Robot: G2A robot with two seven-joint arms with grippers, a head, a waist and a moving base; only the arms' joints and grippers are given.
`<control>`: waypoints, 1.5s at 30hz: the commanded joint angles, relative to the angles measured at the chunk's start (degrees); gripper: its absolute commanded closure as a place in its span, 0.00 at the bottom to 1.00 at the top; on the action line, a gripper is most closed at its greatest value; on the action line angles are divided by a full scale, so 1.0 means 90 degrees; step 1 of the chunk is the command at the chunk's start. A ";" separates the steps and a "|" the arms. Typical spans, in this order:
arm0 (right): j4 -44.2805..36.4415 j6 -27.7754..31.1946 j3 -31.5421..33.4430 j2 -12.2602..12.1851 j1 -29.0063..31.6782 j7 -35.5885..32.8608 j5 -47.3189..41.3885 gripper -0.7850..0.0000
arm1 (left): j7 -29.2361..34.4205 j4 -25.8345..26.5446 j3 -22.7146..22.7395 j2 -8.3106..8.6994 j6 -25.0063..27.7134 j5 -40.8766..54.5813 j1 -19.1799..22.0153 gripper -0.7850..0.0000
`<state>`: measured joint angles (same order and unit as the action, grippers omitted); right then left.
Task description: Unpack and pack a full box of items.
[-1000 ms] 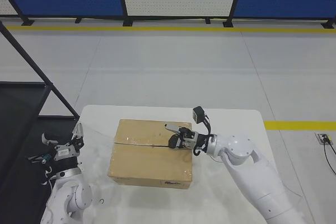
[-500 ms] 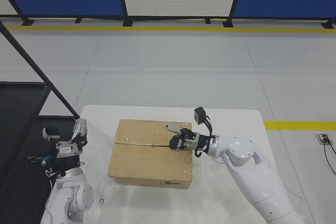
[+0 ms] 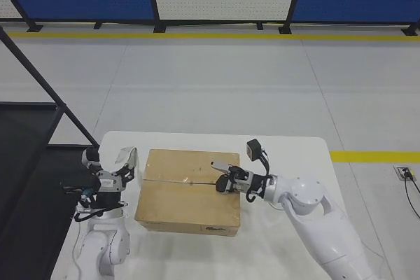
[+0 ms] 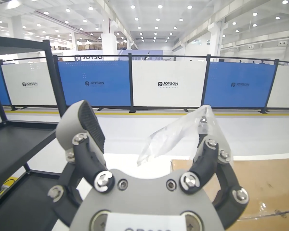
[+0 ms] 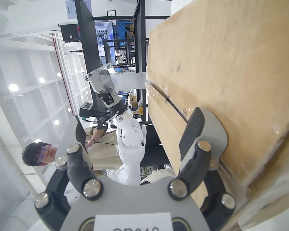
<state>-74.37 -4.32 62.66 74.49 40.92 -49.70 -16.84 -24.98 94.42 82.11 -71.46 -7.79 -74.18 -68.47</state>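
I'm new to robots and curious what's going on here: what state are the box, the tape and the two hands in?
Cardboard box: flaps shut.
Left hand: open, raised beside the box.
Right hand: open, one finger on the box top.
Clear tape: peeled up, clinging to one finger of the left hand.

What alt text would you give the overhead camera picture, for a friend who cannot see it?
A closed brown cardboard box sits on a white table. The open right gripper is at the box's right end, by the seam between its flaps. The open left gripper is held just off its left end.
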 commanded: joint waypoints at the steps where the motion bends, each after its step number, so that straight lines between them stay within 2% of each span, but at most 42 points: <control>1: -0.0037 -0.0028 0.0004 -0.0010 0.0020 -0.0027 0.0038 0.00 | 0.0075 0.0033 -0.0088 -0.0012 0.0023 -0.0111 0.0019 0.00; 13: -0.0210 0.0015 0.0065 -0.0049 0.0145 -0.0011 0.0078 0.00 | 0.0458 0.0152 -0.0484 -0.0072 0.0180 -0.0683 0.0067 0.00; 27: -0.0277 0.0103 0.0109 -0.0076 0.0238 0.0011 0.0030 0.00 | 0.0871 -0.0038 -0.0823 -0.0144 0.0315 -0.1184 0.0292 0.00; 37: -0.0268 0.0198 0.0153 -0.0077 0.0265 0.0177 -0.0072 0.00 | 0.0967 0.0052 -0.1025 -0.0187 0.0420 -0.1470 0.0274 0.00; 45: -0.0240 0.0196 0.0152 -0.0077 0.0245 0.0232 -0.0085 0.00 | 0.1098 -0.0150 -0.1162 -0.0227 0.0513 -0.1632 0.0387 0.00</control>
<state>-76.58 -2.55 64.02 73.80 43.16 -47.60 -17.62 -15.16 93.30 71.82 -73.45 -3.27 -88.79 -65.12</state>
